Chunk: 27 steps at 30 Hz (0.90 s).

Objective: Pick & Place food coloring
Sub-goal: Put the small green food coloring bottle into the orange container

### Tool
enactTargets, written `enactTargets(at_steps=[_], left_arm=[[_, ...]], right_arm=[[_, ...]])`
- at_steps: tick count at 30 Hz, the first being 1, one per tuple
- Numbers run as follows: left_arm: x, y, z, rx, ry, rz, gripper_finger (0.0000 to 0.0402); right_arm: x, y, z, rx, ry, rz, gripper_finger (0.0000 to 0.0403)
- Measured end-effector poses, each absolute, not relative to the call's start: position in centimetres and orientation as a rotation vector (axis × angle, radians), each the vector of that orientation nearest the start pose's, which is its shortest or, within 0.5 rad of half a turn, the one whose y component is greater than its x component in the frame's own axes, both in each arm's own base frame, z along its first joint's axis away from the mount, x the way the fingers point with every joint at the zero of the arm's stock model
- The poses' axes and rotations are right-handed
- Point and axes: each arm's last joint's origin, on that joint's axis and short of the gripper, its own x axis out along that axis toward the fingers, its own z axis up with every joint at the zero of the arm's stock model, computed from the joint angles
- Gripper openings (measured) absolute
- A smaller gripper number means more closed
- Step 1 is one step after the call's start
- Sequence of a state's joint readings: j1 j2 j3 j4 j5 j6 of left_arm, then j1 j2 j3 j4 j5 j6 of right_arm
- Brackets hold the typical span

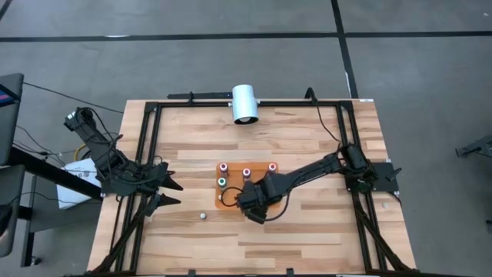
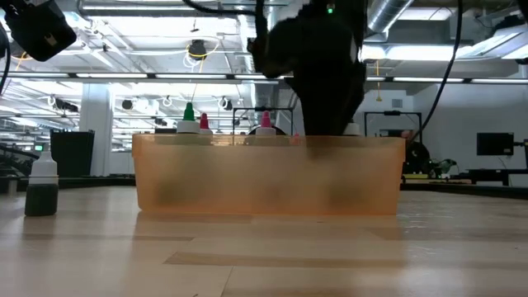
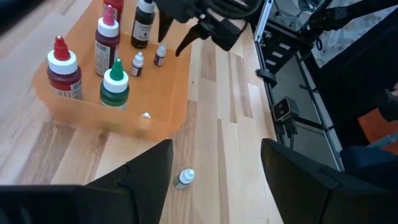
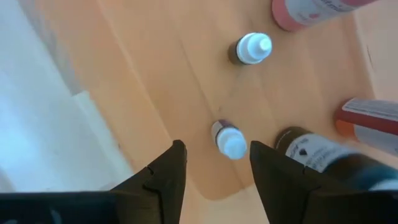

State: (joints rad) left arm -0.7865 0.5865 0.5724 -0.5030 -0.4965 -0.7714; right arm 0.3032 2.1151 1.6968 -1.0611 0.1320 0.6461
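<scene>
Over the near corner of the translucent orange plastic tray (image 1: 231,201) at mid-table, the right gripper (image 4: 212,163) hangs with its fingers spread and nothing between them. Its wrist view looks straight down on a tiny pale-capped food coloring bottle (image 4: 229,139) standing on the tray floor just ahead of the fingertips, with a second small bottle (image 4: 251,48) farther off. The spread fingers and downward aim suit either a fresh release or a coming pinch; which one, I cannot tell. Taller red-capped (image 3: 62,68) and green-capped bottles (image 3: 114,85) stand upright inside the tray walls. One small white-capped bottle (image 3: 184,178) sits on the wooden table outside the tray, near its corner, presumably next to go in. At the table's left edge the left gripper (image 3: 214,165) waits, fingers apart, empty.
</scene>
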Motion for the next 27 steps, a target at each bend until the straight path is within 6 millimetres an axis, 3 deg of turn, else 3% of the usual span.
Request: enactTargets(at_steps=[18, 27], left_arm=[[9.9, -8.0, 26.0, -0.429, 0.494, -0.112, 0.0236], [9.9, -8.0, 26.0, -0.418, 0.493, -0.116, 0.0236]], right_arm=[[40.0, 13.7, 24.6, 0.213, 1.361, -0.282, 0.0164], [39.8, 14.6, 25.1, 0.220, 1.346, -0.276, 0.0157]])
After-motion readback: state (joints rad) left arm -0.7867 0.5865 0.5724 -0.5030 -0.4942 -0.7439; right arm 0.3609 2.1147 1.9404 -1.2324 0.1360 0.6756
